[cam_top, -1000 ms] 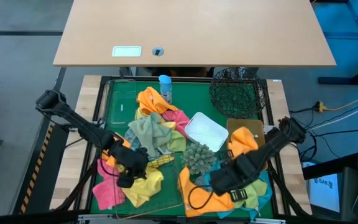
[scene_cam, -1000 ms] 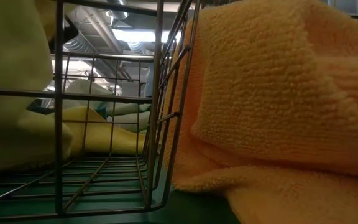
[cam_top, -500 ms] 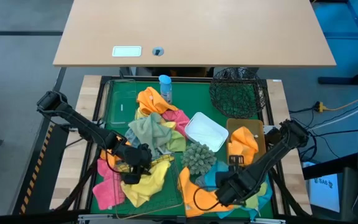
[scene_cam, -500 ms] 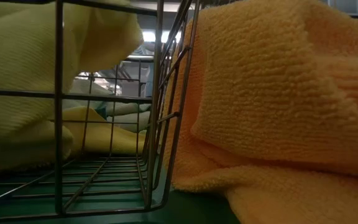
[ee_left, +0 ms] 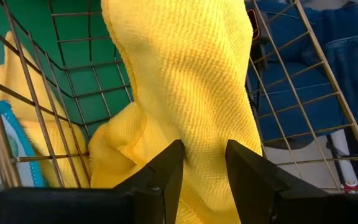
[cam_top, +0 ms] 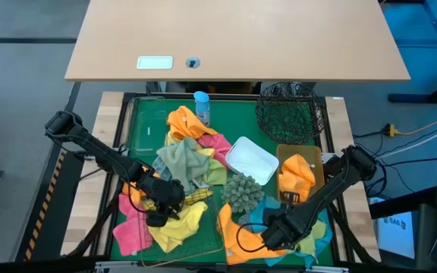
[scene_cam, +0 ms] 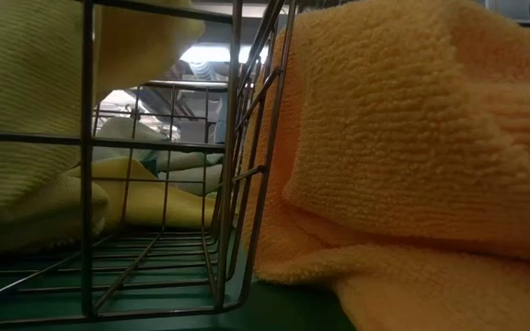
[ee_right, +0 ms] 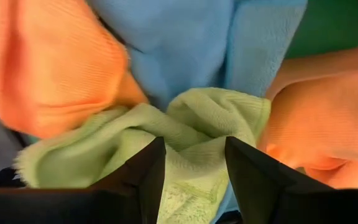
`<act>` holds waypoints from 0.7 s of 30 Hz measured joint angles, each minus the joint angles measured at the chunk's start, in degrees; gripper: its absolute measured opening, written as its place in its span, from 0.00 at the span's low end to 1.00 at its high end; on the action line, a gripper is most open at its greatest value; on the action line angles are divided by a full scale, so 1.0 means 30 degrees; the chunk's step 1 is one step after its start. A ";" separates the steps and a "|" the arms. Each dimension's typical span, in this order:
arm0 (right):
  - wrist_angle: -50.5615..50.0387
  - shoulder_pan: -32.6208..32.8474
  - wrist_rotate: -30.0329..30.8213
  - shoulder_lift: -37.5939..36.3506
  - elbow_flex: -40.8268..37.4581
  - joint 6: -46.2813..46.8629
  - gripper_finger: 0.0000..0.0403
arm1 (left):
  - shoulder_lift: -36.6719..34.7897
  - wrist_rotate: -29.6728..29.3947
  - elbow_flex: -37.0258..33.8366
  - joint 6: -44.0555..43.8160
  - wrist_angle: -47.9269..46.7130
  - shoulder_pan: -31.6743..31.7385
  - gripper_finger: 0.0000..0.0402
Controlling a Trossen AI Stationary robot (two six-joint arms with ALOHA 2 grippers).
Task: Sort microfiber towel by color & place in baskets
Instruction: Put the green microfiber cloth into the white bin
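Note:
My left gripper [cam_top: 160, 206] [ee_left: 204, 146] stands open over the square gold wire basket [cam_top: 197, 199] [ee_left: 291, 93]. A yellow towel [cam_top: 180, 224] [ee_left: 185, 81] [scene_cam: 26, 119] lies in that basket and runs up between the fingers. My right gripper [cam_top: 279, 227] [ee_right: 194, 143] points down, open, close above a light-green towel [ee_right: 185, 118]. That towel lies among a blue towel [ee_right: 185, 37] and orange towels [ee_right: 48, 62] [cam_top: 241, 243] at the near right. The gripper hides part of the green towel in the high view. My left gripper has its open fingers [ee_left: 166, 174] on either side of the yellow towel's lower part [ee_left: 201, 168], slanting down into the basket from the left. Whether they touch the cloth I cannot tell. The towel rests in the basket.
At the far right stands a round black wire-mesh basket [cam_top: 290, 110]. A white tray [cam_top: 250, 159] and a tan tray [cam_top: 283, 154] holding an orange towel sit mid-right. Also there are a spiky green ball [cam_top: 241, 191], a blue spray bottle [cam_top: 201, 106], a towel heap [cam_top: 192, 148] and a pink towel [cam_top: 127, 227].
My left gripper has opened while staying in place. The yellow towel has come down inside the gold basket, as the low view shows. My right gripper has sunk toward the towels at the near right and has rolled about its own axis, staying open.

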 joint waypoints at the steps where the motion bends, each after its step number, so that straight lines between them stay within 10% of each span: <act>1: 0.0014 0.0000 -0.0027 0.0000 -0.0189 0.0007 0.41 | 0.0000 0.0000 0.0000 0.0000 -0.0005 0.0000 0.29; 21: 0.0299 0.0000 -0.0770 0.0000 -0.1016 -0.0729 0.05 | -0.0022 0.0940 -0.0016 -0.0022 0.0144 -0.0015 0.29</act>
